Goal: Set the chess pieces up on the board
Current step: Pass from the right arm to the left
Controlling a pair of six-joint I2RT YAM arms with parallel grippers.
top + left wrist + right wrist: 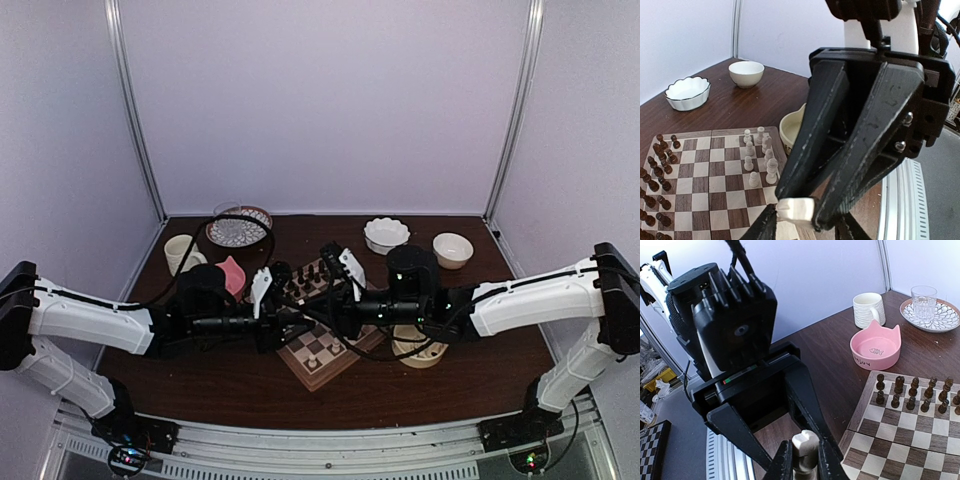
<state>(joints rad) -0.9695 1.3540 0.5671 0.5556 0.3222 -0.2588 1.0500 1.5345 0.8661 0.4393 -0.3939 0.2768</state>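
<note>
Two arms meet nose to nose over the board (318, 358) in the top view. My left claw (285, 325) and right claw (322, 318) sit almost tip to tip, forearms stretched level above the table (200, 400). That reads as a mid-air handover, I'd say to get the piece to the arm that reaches its square. Dark pieces (310, 272) stand at the board's far end.

On the left wrist view, my right claw fills the lens, pinched to a point on a cream piece (796, 209) with its flat end facing this way. My left fingers (765, 226) peek in at the bottom edge on either side, narrowed partway. Whether they touch the piece, I can't tell. Beyond them a small cluster of white pieces (760, 152) stands on the board near its edge, beside a cream bowl (790, 131).

Over to the right wrist view, my right fingers (782, 462) clamp the piece, its rounded top showing between them. The left claw faces me, its fingers splayed in a V straddling mine. My judgement is that it's well along, since the white rows are partly laid out.
</note>
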